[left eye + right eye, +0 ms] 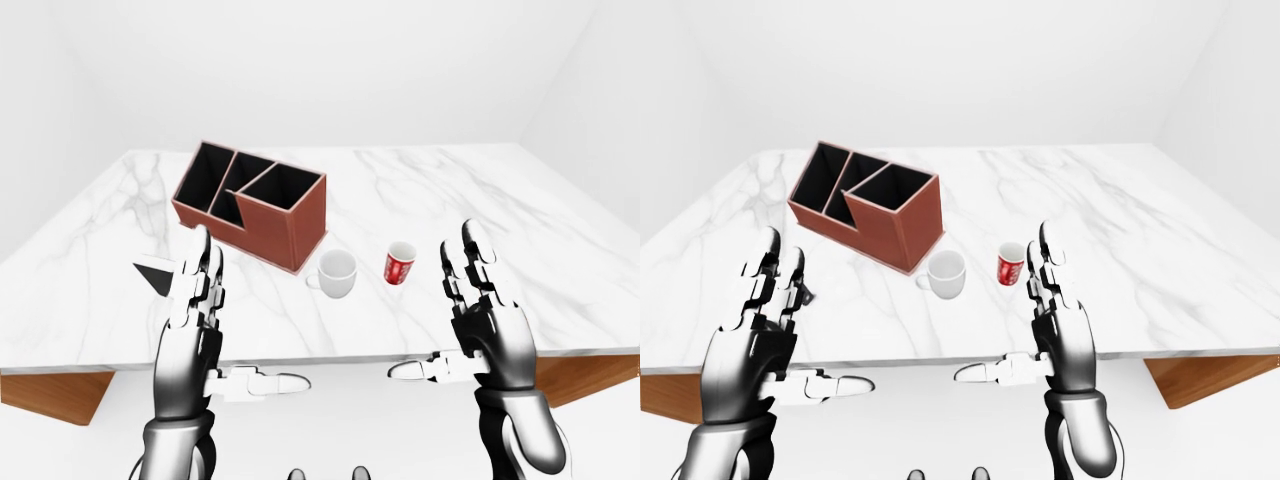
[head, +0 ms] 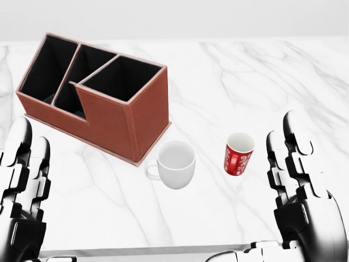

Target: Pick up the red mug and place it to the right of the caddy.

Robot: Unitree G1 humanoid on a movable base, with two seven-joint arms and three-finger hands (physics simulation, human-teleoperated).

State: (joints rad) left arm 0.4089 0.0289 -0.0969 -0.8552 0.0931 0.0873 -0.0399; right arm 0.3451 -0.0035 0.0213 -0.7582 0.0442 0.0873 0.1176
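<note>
Left hand (image 1: 190,330), glossy black-and-white with four fingers: raised, palm inward, fingers straight and released, thumb jutting toward the view's centre. Holds nothing. In the left-eye view a small dark flat box (image 1: 160,272) on the white marble tabletop (image 2: 283,71) shows partly behind its fingertips.

Rust-brown leather-look desk caddy (image 2: 98,93), four black-lined compartments, sits in the head view's upper left, standing askew to the table edge.

Plain white ceramic mug (image 2: 174,164), upright, just beside the caddy's near corner, handle pointing left.

Red mug with white lettering (image 2: 238,154), upright, near the white mug but apart from it, already on the caddy's right side of the view. Untouched.

Right hand (image 2: 297,191): same upright pose, fingers extended and released, thumb pointing inward, empty, standing right of the red mug and below it in the head view.

Risks, as I judge them: the white mug occupies the spot nearest the caddy, so a reach or a set-down could clip it. A grasp from the right may push the red mug leftward or tip it if the fingers close late.
</note>
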